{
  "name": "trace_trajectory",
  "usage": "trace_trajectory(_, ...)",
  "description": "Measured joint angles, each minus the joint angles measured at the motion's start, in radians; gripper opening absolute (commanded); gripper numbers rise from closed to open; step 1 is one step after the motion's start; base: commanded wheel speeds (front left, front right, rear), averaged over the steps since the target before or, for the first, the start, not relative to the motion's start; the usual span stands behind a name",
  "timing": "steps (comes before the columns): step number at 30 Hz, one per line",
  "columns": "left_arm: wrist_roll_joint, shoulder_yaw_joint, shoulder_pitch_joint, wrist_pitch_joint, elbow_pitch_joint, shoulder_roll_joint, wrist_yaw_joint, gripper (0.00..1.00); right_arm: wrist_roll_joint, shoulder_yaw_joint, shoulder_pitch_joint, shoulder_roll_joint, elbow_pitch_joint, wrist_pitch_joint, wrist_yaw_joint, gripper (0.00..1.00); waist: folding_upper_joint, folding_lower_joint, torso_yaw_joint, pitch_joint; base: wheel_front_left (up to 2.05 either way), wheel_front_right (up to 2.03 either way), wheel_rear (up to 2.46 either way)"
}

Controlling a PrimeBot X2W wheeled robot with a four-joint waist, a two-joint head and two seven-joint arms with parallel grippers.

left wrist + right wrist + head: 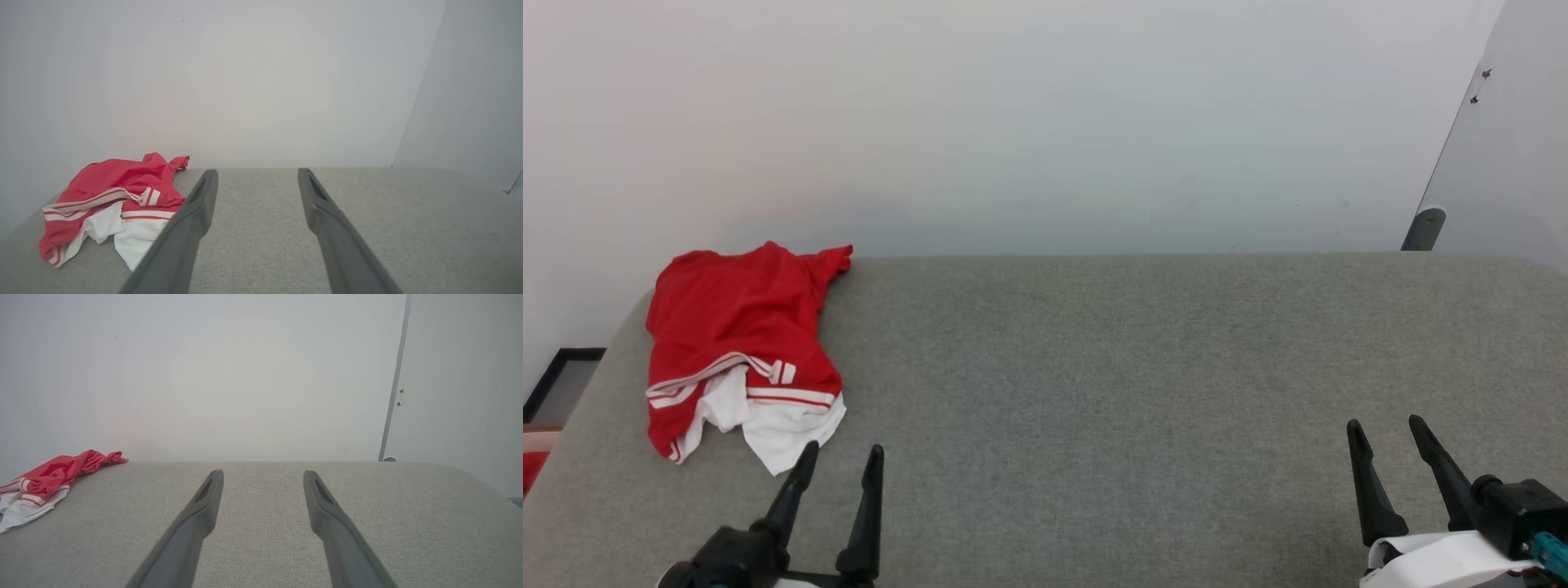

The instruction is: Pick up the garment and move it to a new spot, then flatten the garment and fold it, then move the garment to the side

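Note:
The garment (737, 343) is a red shirt with a white hem and red-white striped trim, lying crumpled at the far left of the grey padded table (1111, 367). It also shows as the garment (110, 200) at left in the left wrist view and as the garment (45, 479) at the left edge of the right wrist view. My left gripper (843, 451) is open just in front of its white hem, holding nothing. My right gripper (1385, 425) stands open at the table's near right, far from the cloth. Any lettering on the shirt is hidden in the folds.
A white wall (1045, 122) rises right behind the table's far edge. A pale panel with a dark post (1423, 229) stands at the far right corner. Black edging runs along the floor by the wall left of the table.

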Motion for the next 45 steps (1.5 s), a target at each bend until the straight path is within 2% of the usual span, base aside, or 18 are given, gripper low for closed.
trace_trajectory(15, 0.016, 0.002, 0.015, -0.005, -0.003, 0.000, -0.005, 1.00, -0.019, 0.000, 0.011, -0.004, -0.009, -0.004, 0.000, 1.00, 0.0000, 0.0000, -0.001, -0.009, 0.00, 0.00, 0.00)
trace_trajectory(21, 0.009, -0.006, 0.006, -0.007, 0.033, 0.004, -0.006, 1.00, -0.017, -0.003, 0.023, -0.007, -0.011, -0.004, 0.000, 1.00, 0.0000, 0.0000, 0.024, -0.014, 0.00, 0.00, 0.00)
trace_trajectory(27, 0.010, -0.005, -0.046, 0.000, 0.093, 0.018, -0.004, 1.00, -0.008, 0.004, 0.033, -0.003, -0.010, -0.003, 0.000, 1.00, 0.0000, 0.0000, 0.088, -0.024, 0.00, 0.00, 0.00)
trace_trajectory(31, 0.009, 0.005, -0.076, 0.011, 0.122, 0.026, 0.014, 1.00, -0.002, 0.023, 0.032, 0.001, -0.003, -0.003, 0.000, 1.00, 0.0000, 0.0000, 0.144, -0.031, 0.00, 0.00, 0.00)
trace_trajectory(40, -0.007, 0.033, -0.107, 0.038, 0.132, 0.046, 0.040, 1.00, 0.017, 0.073, 0.006, 0.016, 0.017, -0.005, 0.000, 1.00, 0.0000, 0.0000, 0.279, -0.046, 0.00, 0.00, 0.00)
trace_trajectory(45, -0.021, 0.033, -0.111, 0.053, 0.132, 0.052, 0.040, 1.00, 0.018, 0.077, 0.001, 0.022, 0.030, -0.011, 0.000, 1.00, 0.0000, 0.0000, 0.340, -0.051, 0.00, 0.00, 0.00)
